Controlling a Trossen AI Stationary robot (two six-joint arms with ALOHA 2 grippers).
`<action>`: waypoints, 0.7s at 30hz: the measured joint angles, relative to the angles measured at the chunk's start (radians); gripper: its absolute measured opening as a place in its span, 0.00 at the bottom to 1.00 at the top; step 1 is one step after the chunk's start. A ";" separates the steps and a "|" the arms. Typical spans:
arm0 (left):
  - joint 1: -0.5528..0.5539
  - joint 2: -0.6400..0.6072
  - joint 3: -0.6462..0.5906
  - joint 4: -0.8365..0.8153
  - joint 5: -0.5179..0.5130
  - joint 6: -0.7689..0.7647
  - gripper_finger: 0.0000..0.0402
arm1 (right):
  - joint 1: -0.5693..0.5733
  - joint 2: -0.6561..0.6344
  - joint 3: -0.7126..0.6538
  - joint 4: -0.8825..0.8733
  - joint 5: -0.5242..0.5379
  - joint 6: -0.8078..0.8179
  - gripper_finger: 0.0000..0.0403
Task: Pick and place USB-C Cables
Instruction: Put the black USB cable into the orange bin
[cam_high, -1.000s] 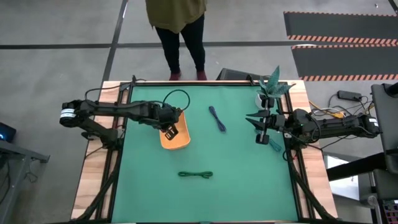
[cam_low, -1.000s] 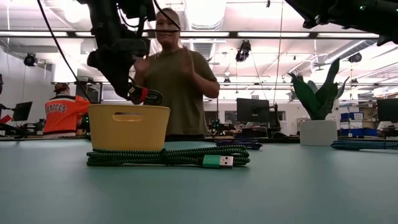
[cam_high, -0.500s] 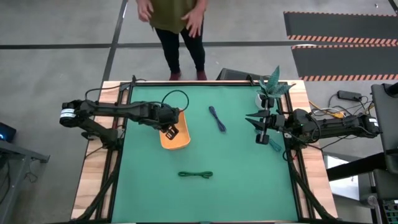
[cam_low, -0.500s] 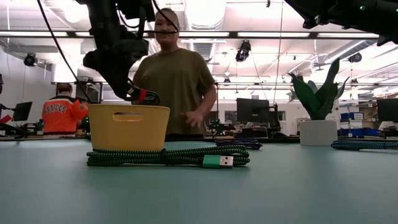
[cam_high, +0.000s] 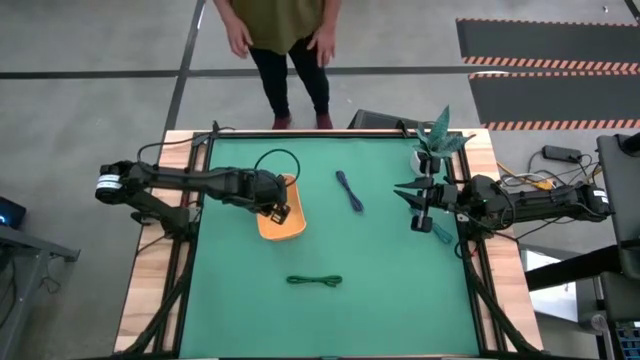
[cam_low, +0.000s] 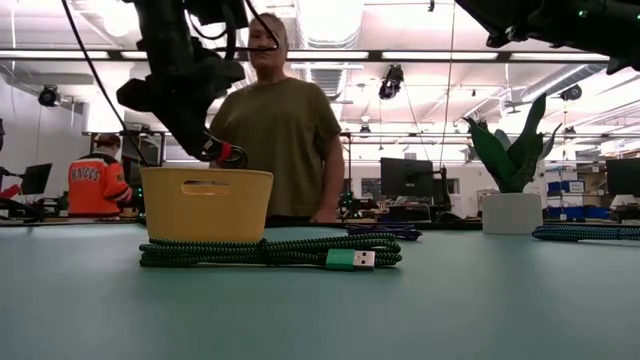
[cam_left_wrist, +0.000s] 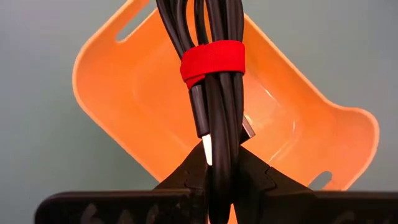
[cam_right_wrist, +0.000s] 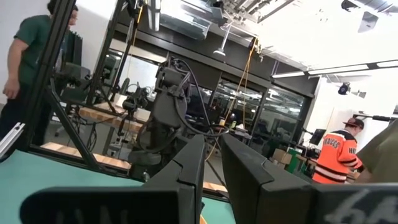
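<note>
My left gripper (cam_high: 278, 208) hangs over the orange tray (cam_high: 290, 228) and is shut on a black USB-C cable bundle (cam_left_wrist: 214, 37) that is tied with a red strap (cam_left_wrist: 211, 59). In the low view the bundle's strapped end (cam_low: 226, 152) hangs just above the tray's rim (cam_low: 207, 175). A dark green cable bundle (cam_high: 314, 281) lies flat on the mat near the near edge. A dark blue one (cam_high: 349, 190) lies flat toward the far edge. My right gripper (cam_high: 420, 215) waits at the table's right side, its fingers narrowly apart, touching nothing. My left gripper pinches the black bundle between its two fingers at a stretch (cam_left_wrist: 219, 149) just short of the red strap. The fingers (cam_left_wrist: 261, 177) point down from above, and the bundle runs on past them along their length. It hangs lifted clear over the tray's inside (cam_left_wrist: 292, 124).
A potted plant (cam_high: 435, 145) stands at the far right corner. A teal cable (cam_high: 441, 232) lies by the right arm, also seen in the low view (cam_low: 585, 232). A person (cam_high: 285, 40) stands beyond the far edge. Bare green mat (cam_high: 390, 290) spreads between the cables.
My left gripper, still shut on the black bundle, has shifted slightly toward the table's left edge over the tray, and the bundle's strapped end still hangs just above the rim. The person behind the table has lowered both hands.
</note>
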 joint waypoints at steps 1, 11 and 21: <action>-0.004 0.000 0.000 0.000 -0.001 -0.027 0.06 | 0.000 0.000 0.000 0.000 0.000 0.001 0.12; -0.053 0.000 0.000 0.006 -0.029 -0.261 0.06 | 0.000 0.000 0.000 -0.008 0.000 0.014 0.12; -0.085 0.006 0.001 0.026 -0.030 -0.425 0.06 | 0.000 0.000 0.000 -0.016 0.000 -0.005 0.12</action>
